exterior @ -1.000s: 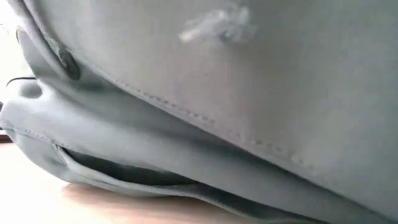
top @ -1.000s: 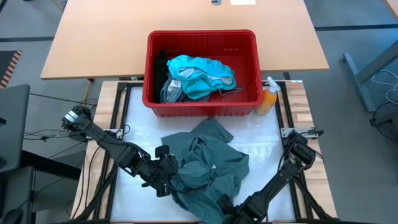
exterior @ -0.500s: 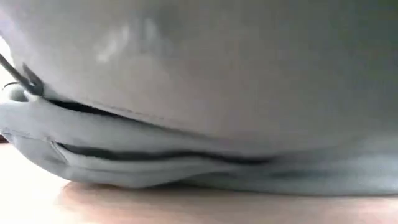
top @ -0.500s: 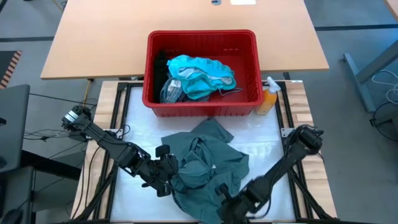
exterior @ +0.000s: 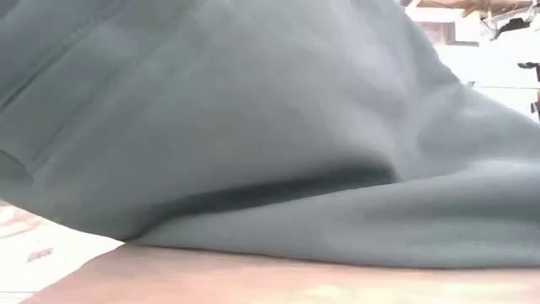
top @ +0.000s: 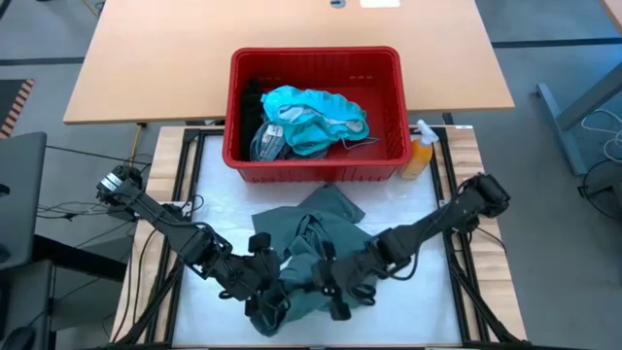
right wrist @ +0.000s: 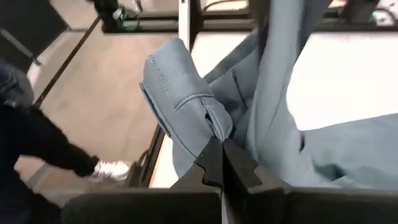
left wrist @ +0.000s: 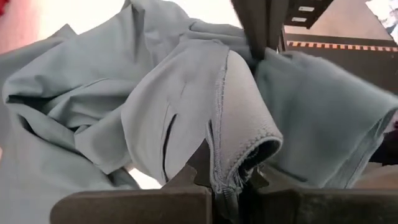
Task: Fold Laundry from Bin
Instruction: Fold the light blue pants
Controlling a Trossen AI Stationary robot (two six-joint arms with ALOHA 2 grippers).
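Now both sets of fingers clenched on the grey-green garment (top: 326, 255). Left gripper (left wrist: 225, 180) pinching a stitched hem fold, cloth bulging just above the fingertips (left wrist: 200, 163). Right gripper (right wrist: 222, 163) pinching another rolled edge of same garment, fabric draping away past the fingers. From above, left gripper (top: 267, 301) and right gripper (top: 335, 287) sit close together at the near side of the bunched garment, rest of cloth spreading beyond the fingers toward the bin (top: 316, 167). Garment out of bin, heaped on the white worktop (top: 219, 194); teal laundry (top: 313, 115) plus dark pieces inside bin, well beyond. Orange spray bottle (top: 421, 151) just beside bin's corner, off to right gripper's side.

Step judged: spreading the garment flat before folding. For a good result: keep both pinches firm, draw fingers apart along the edge until cloth goes taut, lift enough to shake out the bunched middle, then lay down flat. Risks: grips too near each other may be on different layers, giving a twist; thin hem could slip. Avoid dragging toward bottle. Person's shoe and dark sleeve visible on floor beyond worktop in right wrist view, apart from arms.
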